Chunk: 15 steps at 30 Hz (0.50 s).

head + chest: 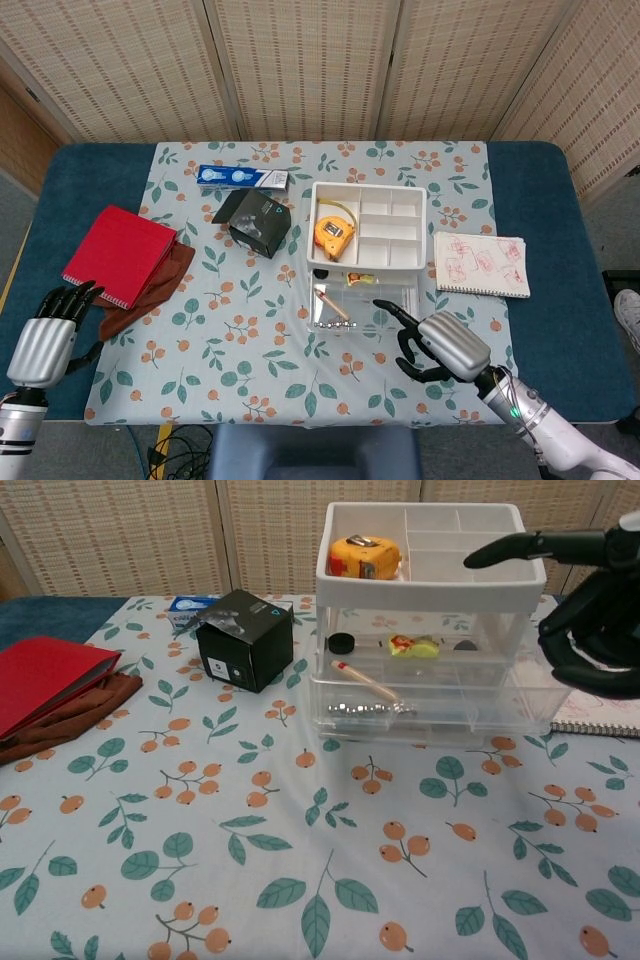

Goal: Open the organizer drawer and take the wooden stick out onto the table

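The white organizer [366,226] [430,575] stands mid-table with its upper clear drawer [362,303] [432,692] pulled out toward me. The wooden stick [330,301] [364,680] lies slanted in the drawer's left part, beside a metal bead chain [366,708]. My right hand [446,346] [592,610] hovers at the drawer's front right corner, raised to the top tray's height in the chest view. One finger points left, the others are curled in, and it holds nothing. My left hand [44,337] rests at the table's near left edge with its fingers straight.
An orange tape measure [334,232] sits in the top tray. A black box [261,224], a blue carton [242,177], a red notebook [118,255] on a brown cloth [152,290] lie to the left. A sketch pad [482,265] lies right of the organizer.
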Each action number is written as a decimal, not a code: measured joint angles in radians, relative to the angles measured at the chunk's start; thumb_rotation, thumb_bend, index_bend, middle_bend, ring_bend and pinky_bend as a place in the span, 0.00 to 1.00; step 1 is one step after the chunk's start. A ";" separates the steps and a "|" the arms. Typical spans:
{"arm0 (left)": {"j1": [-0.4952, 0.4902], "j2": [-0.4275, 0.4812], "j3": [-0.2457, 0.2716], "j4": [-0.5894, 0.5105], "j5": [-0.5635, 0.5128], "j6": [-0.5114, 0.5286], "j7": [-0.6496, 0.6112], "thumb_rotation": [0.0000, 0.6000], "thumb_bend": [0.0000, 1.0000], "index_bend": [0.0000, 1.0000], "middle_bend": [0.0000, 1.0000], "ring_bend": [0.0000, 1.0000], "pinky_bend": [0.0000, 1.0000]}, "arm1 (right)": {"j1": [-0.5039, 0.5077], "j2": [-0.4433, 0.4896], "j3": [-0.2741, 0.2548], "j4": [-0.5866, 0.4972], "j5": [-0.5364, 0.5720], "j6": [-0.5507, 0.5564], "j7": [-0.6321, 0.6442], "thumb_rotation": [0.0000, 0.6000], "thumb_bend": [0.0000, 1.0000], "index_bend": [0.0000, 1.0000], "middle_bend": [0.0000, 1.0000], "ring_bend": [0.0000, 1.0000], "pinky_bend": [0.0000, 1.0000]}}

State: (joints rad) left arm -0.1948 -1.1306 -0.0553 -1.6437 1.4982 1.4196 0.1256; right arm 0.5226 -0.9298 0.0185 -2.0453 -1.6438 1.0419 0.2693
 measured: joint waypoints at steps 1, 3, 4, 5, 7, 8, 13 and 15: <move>0.001 0.000 0.000 0.000 0.000 0.002 0.000 1.00 0.25 0.14 0.13 0.15 0.11 | 0.015 0.019 0.012 -0.005 0.001 -0.011 -0.013 1.00 0.40 0.00 0.65 0.83 0.92; 0.005 -0.001 0.002 0.001 0.001 0.007 -0.001 1.00 0.25 0.14 0.13 0.16 0.11 | 0.052 0.050 0.042 -0.009 0.008 -0.046 -0.053 1.00 0.35 0.00 0.64 0.83 0.92; 0.007 0.000 0.003 0.001 0.001 0.009 -0.001 1.00 0.25 0.14 0.13 0.16 0.11 | 0.070 0.059 0.055 -0.009 0.014 -0.065 -0.070 1.00 0.34 0.01 0.64 0.83 0.92; 0.009 0.000 0.003 0.000 0.000 0.011 -0.001 1.00 0.25 0.14 0.13 0.16 0.11 | 0.089 0.066 0.067 -0.009 0.021 -0.085 -0.085 1.00 0.32 0.02 0.64 0.83 0.92; 0.011 0.002 0.001 -0.002 -0.002 0.016 -0.002 1.00 0.25 0.14 0.13 0.15 0.11 | 0.133 0.076 0.094 -0.004 0.040 -0.137 -0.118 1.00 0.29 0.05 0.64 0.83 0.93; 0.013 0.003 -0.001 -0.004 -0.003 0.020 -0.004 1.00 0.25 0.14 0.13 0.16 0.11 | 0.152 0.079 0.105 0.000 0.048 -0.160 -0.130 1.00 0.28 0.05 0.64 0.83 0.94; 0.018 0.009 -0.008 -0.012 -0.005 0.035 -0.008 1.00 0.25 0.14 0.13 0.15 0.11 | 0.253 0.062 0.150 0.054 0.085 -0.259 -0.212 1.00 0.25 0.11 0.69 0.88 0.98; 0.019 0.012 -0.010 -0.015 -0.005 0.038 -0.009 1.00 0.25 0.14 0.13 0.15 0.11 | 0.279 0.040 0.160 0.084 0.088 -0.276 -0.252 1.00 0.25 0.13 0.71 0.91 1.00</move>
State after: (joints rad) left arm -0.1759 -1.1190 -0.0650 -1.6586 1.4929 1.4575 0.1163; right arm 0.8014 -0.8896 0.1781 -1.9610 -1.5559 0.7664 0.0174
